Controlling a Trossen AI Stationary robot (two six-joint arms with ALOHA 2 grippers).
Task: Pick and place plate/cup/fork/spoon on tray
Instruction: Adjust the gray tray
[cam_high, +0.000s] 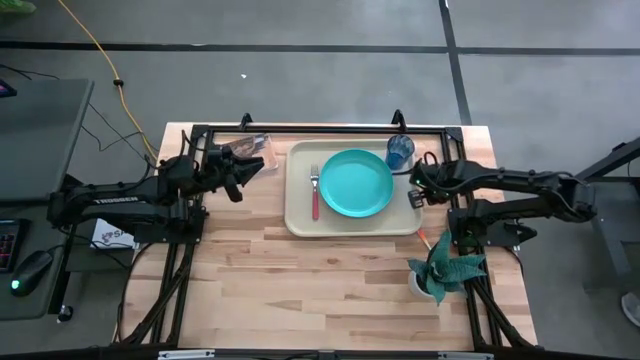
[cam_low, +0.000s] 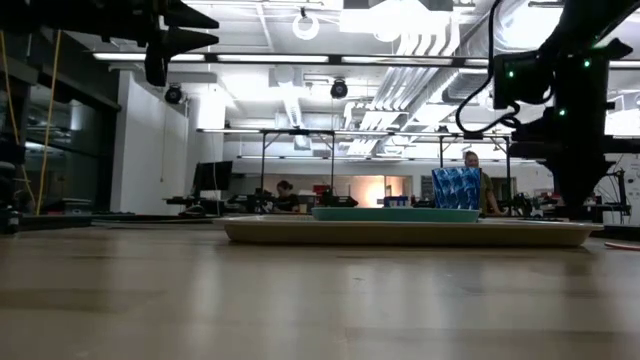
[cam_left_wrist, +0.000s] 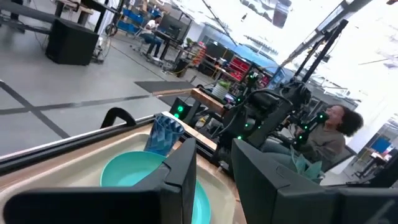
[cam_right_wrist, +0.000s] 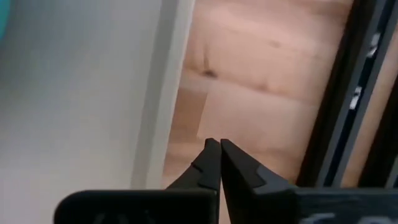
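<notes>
The table (cam_high: 330, 290) is a pale wood top, and the tray (cam_high: 300, 222) lies near its far edge, about midway between the left and right edges. On the tray, the plate (cam_high: 357, 183) sits in the middle. The cup (cam_high: 400, 152) stands at the tray's far right corner, just beside the plate. The fork (cam_high: 315, 192) lies on the tray to the left of the plate, tines toward the far edge. So plate, cup and fork look placed.

What seems left is the spoon: a small orange piece (cam_high: 424, 239) shows on the table just off the tray's near right corner, beside a potted plant (cam_high: 443, 268), and that is likely its handle, though I cannot be sure.

The right gripper (cam_right_wrist: 219, 163) hangs over the tray's right rim, fingers pressed together with nothing between them. The left gripper (cam_left_wrist: 214, 180) waits near the far left corner, fingers parted and empty.
</notes>
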